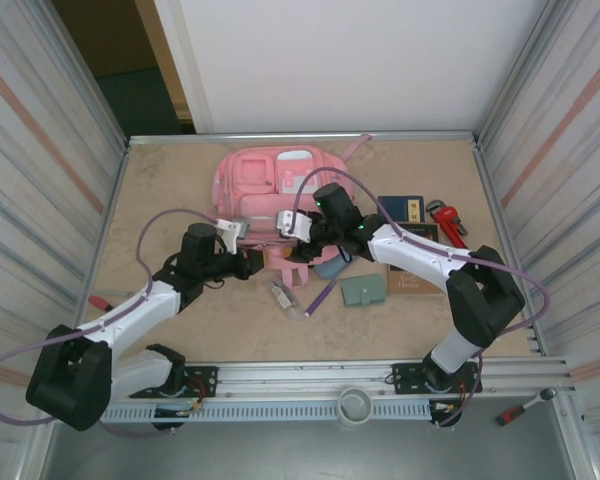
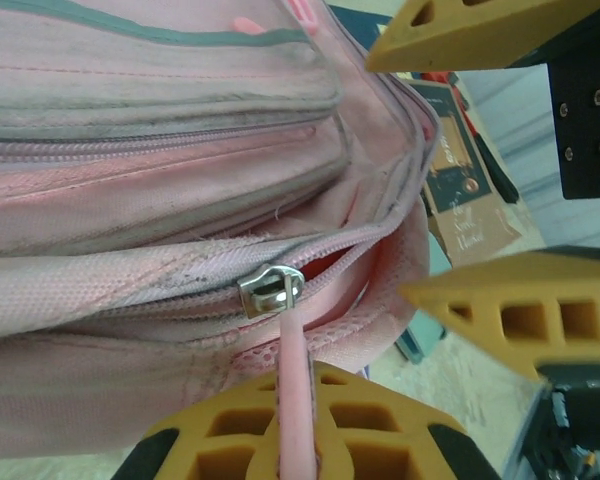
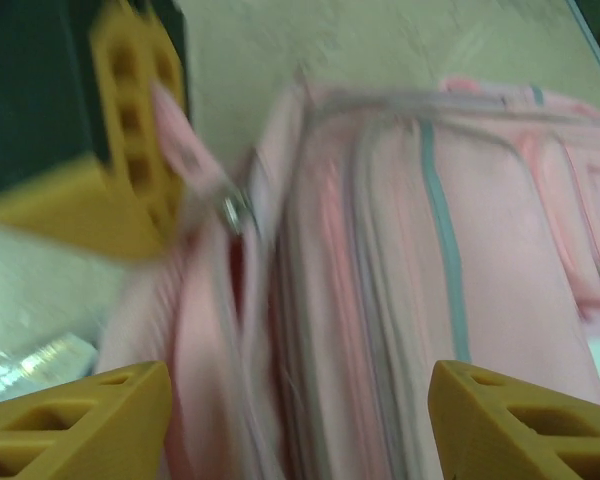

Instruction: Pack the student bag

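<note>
Left wrist: your left gripper (image 2: 296, 425) pinches the bag (image 2: 130, 200) by its zip pull (image 2: 290, 350), while the right gripper (image 3: 298, 390) gapes wide beside the bag. Looks like the unzipping step; next, tug it open steadily.

Top view high behind, looking down, both wrist views close against the student bag (image 1: 265, 180), sharing its zip pull (image 2: 271, 291).

Setting: robot lab test cell. Evidence: corrugated metal side walls (image 1: 35, 170); white rear panel (image 1: 350, 60); beige tabletop (image 1: 170, 180); aluminium mounting rail (image 1: 310, 375) at near edge carrying arm bases (image 1: 435, 378); purple cabling (image 1: 160, 215) looped above tabletop.
</note>
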